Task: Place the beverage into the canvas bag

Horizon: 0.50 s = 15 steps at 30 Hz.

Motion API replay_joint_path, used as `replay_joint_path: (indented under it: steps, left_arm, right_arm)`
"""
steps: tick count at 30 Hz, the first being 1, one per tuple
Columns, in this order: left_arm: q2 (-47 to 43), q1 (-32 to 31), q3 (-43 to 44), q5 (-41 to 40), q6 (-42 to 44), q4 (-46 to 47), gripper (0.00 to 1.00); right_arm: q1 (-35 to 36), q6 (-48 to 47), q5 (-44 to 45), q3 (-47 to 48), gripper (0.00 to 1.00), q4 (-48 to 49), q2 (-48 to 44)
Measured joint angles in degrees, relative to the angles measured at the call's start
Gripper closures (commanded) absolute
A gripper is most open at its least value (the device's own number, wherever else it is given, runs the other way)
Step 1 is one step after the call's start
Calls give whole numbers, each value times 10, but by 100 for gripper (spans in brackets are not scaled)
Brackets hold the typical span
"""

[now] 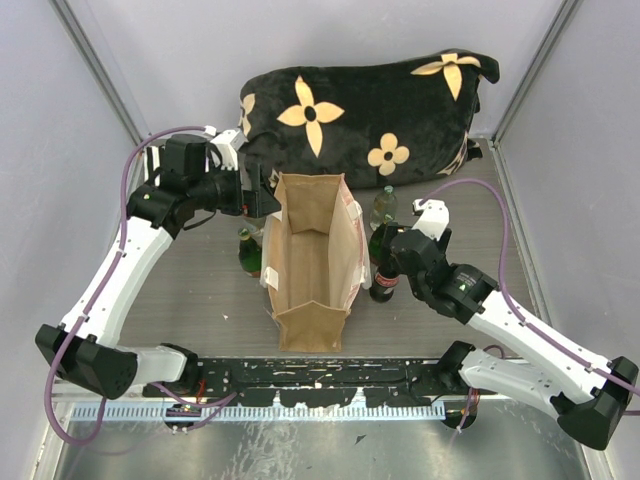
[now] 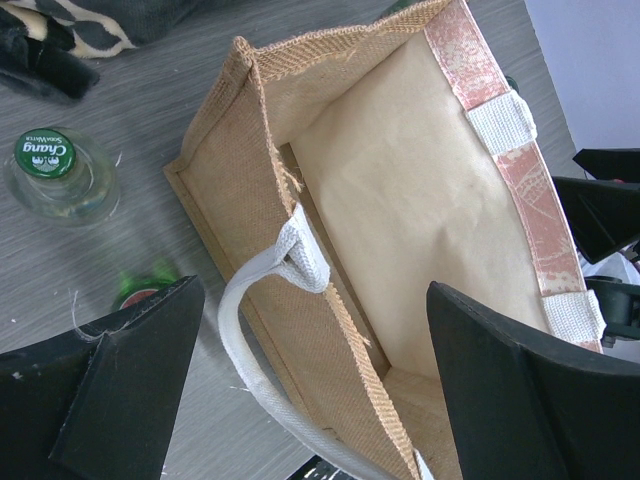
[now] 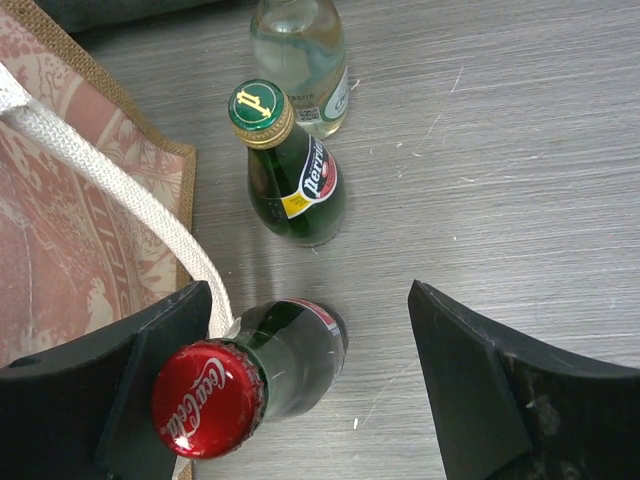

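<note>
The canvas bag [image 1: 300, 330] stands in the middle of the desk [image 1: 200, 295] before you, with the cushion [image 1: 360, 110] lying behind it. Two bottles [image 1: 249, 258] stand just left of the bag, three bottles [image 3: 290, 180] in a row just right. Your right end effector [image 3: 308, 300] straddles the nearest bottle [image 3: 210, 398] of those three; your left end effector [image 2: 315, 290] hangs above the bag's far-left corner

Pale lilac walls [image 1: 80, 240] enclose a grey wood-grain table [image 1: 200, 300].

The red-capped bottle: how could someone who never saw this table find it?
Find the tall tan canvas bag in the middle. On its right, the red-capped bottle is the front one in a row of three, lowest in the top view. Only it has a red Coca-Cola cap; the Perrier bottle behind it has a green-and-gold one.
</note>
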Motion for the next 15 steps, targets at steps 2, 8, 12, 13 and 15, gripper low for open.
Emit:
replay_joint_path:
  steps: [2, 8, 12, 13, 15]
  left_arm:
    - [2, 0, 0, 0, 0, 1, 0]
    - [11, 0, -1, 1, 0, 4, 1]
    - [15, 0, -2, 3, 0, 7, 1]
    - [16, 0, -2, 5, 0, 7, 0]
    - [16, 0, -2, 7, 1, 9, 1]
  right_arm:
    - [2, 0, 0, -19, 17, 21, -7]
    - [12, -9, 1, -76, 27, 86, -13]
    - [15, -23, 0, -96, 62, 129, -14]
    - [16, -26, -1, -98, 73, 139, -14]
    - [16, -41, 8, -100, 92, 148, -14]
